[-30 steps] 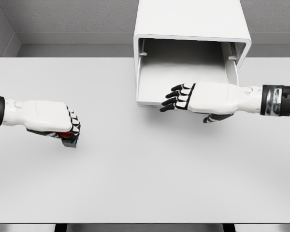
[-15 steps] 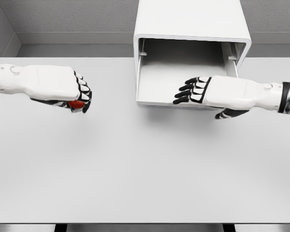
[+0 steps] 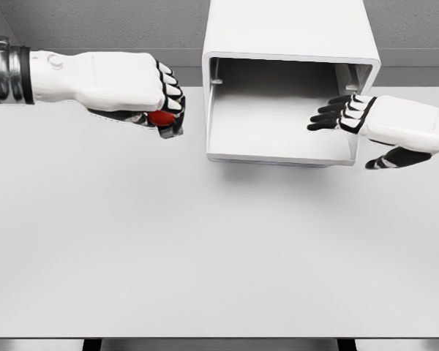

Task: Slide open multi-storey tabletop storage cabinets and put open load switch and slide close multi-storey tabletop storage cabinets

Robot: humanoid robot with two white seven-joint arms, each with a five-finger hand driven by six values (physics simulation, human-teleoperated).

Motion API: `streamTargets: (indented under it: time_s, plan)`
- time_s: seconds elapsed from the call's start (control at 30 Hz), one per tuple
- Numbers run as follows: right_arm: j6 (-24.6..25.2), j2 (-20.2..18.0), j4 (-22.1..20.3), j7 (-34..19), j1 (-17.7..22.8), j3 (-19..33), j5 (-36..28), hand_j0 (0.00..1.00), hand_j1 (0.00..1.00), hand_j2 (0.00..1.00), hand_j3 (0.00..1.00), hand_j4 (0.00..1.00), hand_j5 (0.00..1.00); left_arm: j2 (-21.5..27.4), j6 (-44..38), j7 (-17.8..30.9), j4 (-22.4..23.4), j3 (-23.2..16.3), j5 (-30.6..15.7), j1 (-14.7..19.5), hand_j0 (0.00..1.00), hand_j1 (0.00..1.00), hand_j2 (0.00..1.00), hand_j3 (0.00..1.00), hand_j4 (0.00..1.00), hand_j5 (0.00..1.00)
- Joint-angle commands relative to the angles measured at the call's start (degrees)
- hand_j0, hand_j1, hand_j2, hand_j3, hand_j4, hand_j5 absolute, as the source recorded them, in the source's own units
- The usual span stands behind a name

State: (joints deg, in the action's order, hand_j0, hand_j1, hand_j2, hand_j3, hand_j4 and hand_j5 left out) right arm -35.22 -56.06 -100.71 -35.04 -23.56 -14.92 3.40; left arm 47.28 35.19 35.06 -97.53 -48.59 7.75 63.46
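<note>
The left hand (image 3: 132, 91) is clenched around a red-topped object, probably the load switch (image 3: 161, 119), beside the open drawer (image 3: 278, 139); the right hand (image 3: 384, 124) hangs slack, holding nothing.

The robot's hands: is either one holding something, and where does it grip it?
The left hand is closed around a small red switch, mostly hidden, so the exact hold cannot be told. The right hand holds nothing.

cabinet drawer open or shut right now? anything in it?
Open. The drawer is slid out of the white cabinet, its floor bare. The left hand holds the red load switch outside it.
</note>
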Motion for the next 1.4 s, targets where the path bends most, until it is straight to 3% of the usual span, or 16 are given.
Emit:
streamTargets:
  time_s: [0.0,0.17,0.23,0.33,0.4,0.47,0.53,0.63,0.77,0.97,1.07,1.27,1.37]
  plan:
    - [0.22,-1.24,-0.01,0.04,0.26,4.63,-4.36,1.0,1.0,1.0,1.0,1.0,1.0,-3.86,-0.19,-0.06,0.41,1.75,-0.28,0.18,0.45,0.45,0.45,0.45,0.45,0.45]
    - [0.22,-3.26,0.08,0.04,14.32,22.12,-7.53,1.0,1.0,1.0,1.0,1.0,1.0,-8.07,-0.19,-0.06,0.32,1.75,-1.51,2.73,0.45,0.45,0.45,0.45,0.45,0.45]
    - [0.22,-3.18,-0.01,0.04,21.27,30.12,-7.53,0.88,0.88,0.88,0.88,0.88,0.88,-10.1,-0.19,-0.06,0.5,1.75,-1.33,3.69,0.45,0.45,0.45,0.45,0.45,0.45]
    - [0.22,-3.09,0.08,0.04,27.6,37.77,-7.53,0.69,0.69,0.69,0.69,0.69,0.69,-12.03,-0.19,-0.06,1.64,1.75,-0.71,3.87,0.45,0.45,0.45,0.45,0.45,0.45]
    - [0.22,-3.09,0.08,0.04,32.42,38.65,-7.44,0.6,0.6,0.6,0.6,0.6,0.6,-18.0,-0.19,-0.06,9.36,1.57,3.93,3.69,0.46,0.46,0.46,0.46,0.46,0.46]
    - [0.22,-3.09,-0.01,0.04,38.85,38.39,-7.09,0.59,0.59,0.59,0.59,0.59,0.59,-23.45,-0.19,-0.06,14.38,1.04,10.44,3.08,0.46,0.46,0.46,0.46,0.46,0.46]
    - [0.22,-2.47,-0.01,0.04,41.31,37.6,-6.48,0.56,0.56,0.56,0.56,0.56,0.56,-26.71,-0.19,-0.06,17.54,0.96,13.96,3.08,0.46,0.46,0.46,0.46,0.46,0.46]
    - [0.22,-1.15,-0.1,0.04,39.99,31.98,-3.84,0.56,0.56,0.56,0.56,0.56,0.56,-27.59,-0.19,-0.06,18.87,0.43,14.67,3.17,0.49,0.49,0.49,0.49,0.49,0.49]
    - [0.22,-1.42,-0.1,0.04,33.93,22.4,-2.43,0.56,0.56,0.56,0.56,0.56,0.56,-29.61,-0.19,-0.06,22.64,-0.1,15.63,3.17,0.54,0.54,0.54,0.54,0.54,0.54]
    - [0.22,-1.59,-0.1,0.04,33.14,19.5,-1.82,0.54,0.54,0.54,0.54,0.54,0.54,-29.78,-0.19,-0.06,27.92,-0.19,15.55,3.34,0.85,0.85,0.85,0.85,0.85,0.85]
    - [0.22,-1.59,-0.1,0.04,28.22,13.08,-1.38,0.55,0.55,0.55,0.55,0.55,0.55,-29.78,-0.19,-0.06,28.01,-0.1,15.55,3.34,0.94,0.94,0.94,0.94,0.94,0.94]
    - [0.22,-1.59,-0.19,0.04,28.04,11.49,-1.03,0.55,0.55,0.55,0.55,0.55,0.55,-31.37,-0.19,-0.06,27.92,-0.19,15.46,3.34,0.96,0.96,0.96,0.96,0.96,0.96]
    - [0.22,-1.59,-0.19,0.04,24.27,7.98,-1.03,0.55,0.55,0.55,0.55,0.55,0.55,-32.51,-0.19,-0.06,27.92,-0.19,15.46,3.34,0.98,0.98,0.98,0.98,0.98,0.98]
